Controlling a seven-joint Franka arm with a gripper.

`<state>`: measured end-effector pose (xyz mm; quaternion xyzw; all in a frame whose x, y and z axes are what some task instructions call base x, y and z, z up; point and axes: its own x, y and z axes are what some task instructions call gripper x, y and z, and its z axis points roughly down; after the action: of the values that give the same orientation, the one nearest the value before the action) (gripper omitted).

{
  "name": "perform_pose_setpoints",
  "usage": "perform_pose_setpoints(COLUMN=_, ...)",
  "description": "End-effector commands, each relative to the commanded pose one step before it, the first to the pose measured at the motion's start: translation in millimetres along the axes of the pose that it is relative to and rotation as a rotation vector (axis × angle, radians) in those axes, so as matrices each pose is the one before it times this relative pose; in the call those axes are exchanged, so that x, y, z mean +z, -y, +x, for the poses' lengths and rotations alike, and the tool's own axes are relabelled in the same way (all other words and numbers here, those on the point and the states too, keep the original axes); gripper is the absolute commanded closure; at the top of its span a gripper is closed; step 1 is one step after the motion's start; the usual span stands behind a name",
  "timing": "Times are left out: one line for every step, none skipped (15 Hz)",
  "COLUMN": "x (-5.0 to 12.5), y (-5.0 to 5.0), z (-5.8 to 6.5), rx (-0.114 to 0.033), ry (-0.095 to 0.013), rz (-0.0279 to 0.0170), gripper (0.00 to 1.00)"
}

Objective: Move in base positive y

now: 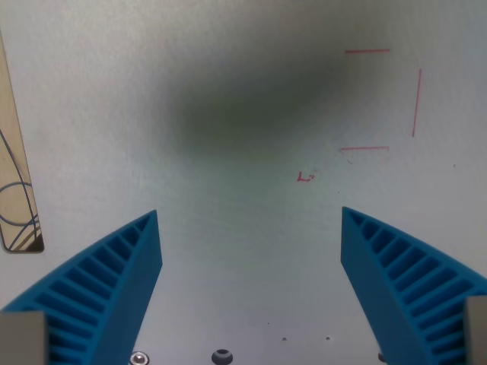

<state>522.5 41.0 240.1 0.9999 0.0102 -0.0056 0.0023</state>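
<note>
We look straight down past our gripper (pixel 251 217), whose two blue ribbed fingers rise from the lower corners of the frame. The left finger (pixel 106 289) tips out near the lower left centre, and the right finger (pixel 403 281) mirrors it at lower right. The fingers stand wide apart with only bare surface between them; they grip nothing. Each finger's long axis slants up and inward, so the tips lean toward the middle of the frame. Grey pieces of the gripper body show at both bottom corners.

Beneath us lies a pale grey table (pixel 228 91), and the camera's line of sight seems square to it. A soft dark shadow (pixel 251 106) spreads across the upper centre. At upper right, thin red lines (pixel 380 99) form three sides of a rectangle: two short horizontal strokes and one near-vertical stroke on the right. A small red mark (pixel 306 177) sits just below and left of them; we cannot read it. Along the left edge a tan strip (pixel 17 198) with thin dark curved lines runs down to mid-height. Small dark holes (pixel 221 355) dot the bottom edge.
</note>
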Motion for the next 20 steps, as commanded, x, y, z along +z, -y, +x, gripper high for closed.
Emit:
perform_pose_setpoints(x=-2.02, y=5.01, z=0.43, rx=0.0003, ry=-0.0040, rz=0.00020, gripper=0.00)
perform_pose_setpoints(x=-0.05, y=5.00, z=0.20, rx=0.0000, ry=0.0000, rz=0.00000, gripper=0.00)
perform_pose_setpoints(x=-0.04, y=5.00, z=0.22, rx=0.0000, ry=0.0000, rz=0.00000, gripper=0.00)
perform_pose_setpoints(x=-0.02, y=5.00, z=0.24, rx=0.0000, ry=0.0000, rz=0.00000, gripper=0.00)
perform_pose_setpoints(x=0.00, y=5.00, z=0.26, rx=0.0000, ry=0.0000, rz=0.00000, gripper=0.00)
perform_pose_setpoints(x=0.01, y=5.00, z=0.27, rx=0.0000, ry=0.0000, rz=0.00000, gripper=0.00)
perform_pose_setpoints(x=0.01, y=5.00, z=0.29, rx=0.0000, ry=0.0000, rz=0.00000, gripper=0.00)
perform_pose_setpoints(x=0.01, y=5.00, z=0.30, rx=0.0000, ry=0.0000, rz=0.00000, gripper=0.00)
perform_pose_setpoints(x=0.01, y=5.00, z=0.31, rx=0.0000, ry=0.0000, rz=0.00000, gripper=0.00)
perform_pose_setpoints(x=0.01, y=5.00, z=0.32, rx=0.0000, ry=0.0000, rz=0.00000, gripper=0.00)
perform_pose_setpoints(x=0.01, y=5.00, z=0.33, rx=0.0000, ry=0.0000, rz=0.00000, gripper=0.00)
perform_pose_setpoints(x=0.02, y=5.00, z=0.34, rx=0.0000, ry=0.0000, rz=0.00000, gripper=0.00)
perform_pose_setpoints(x=0.02, y=5.00, z=0.35, rx=0.0000, ry=0.0000, rz=0.00000, gripper=0.00)
perform_pose_setpoints(x=0.02, y=5.00, z=0.36, rx=0.0000, ry=0.0000, rz=0.00000, gripper=0.00)
perform_pose_setpoints(x=0.03, y=5.00, z=0.36, rx=0.0000, ry=0.0000, rz=0.00000, gripper=0.00)
perform_pose_setpoints(x=0.03, y=5.00, z=0.37, rx=0.0000, ry=0.0000, rz=0.00000, gripper=0.00)
perform_pose_setpoints(x=0.04, y=5.00, z=0.38, rx=0.0000, ry=0.0000, rz=0.00000, gripper=0.00)
perform_pose_setpoints(x=0.04, y=5.00, z=0.38, rx=0.0000, ry=0.0000, rz=0.00000, gripper=0.00)
perform_pose_setpoints(x=0.05, y=5.00, z=0.39, rx=0.0000, ry=0.0000, rz=0.00000, gripper=0.00)
perform_pose_setpoints(x=0.05, y=5.00, z=0.39, rx=0.0000, ry=0.0000, rz=0.00000, gripper=0.00)
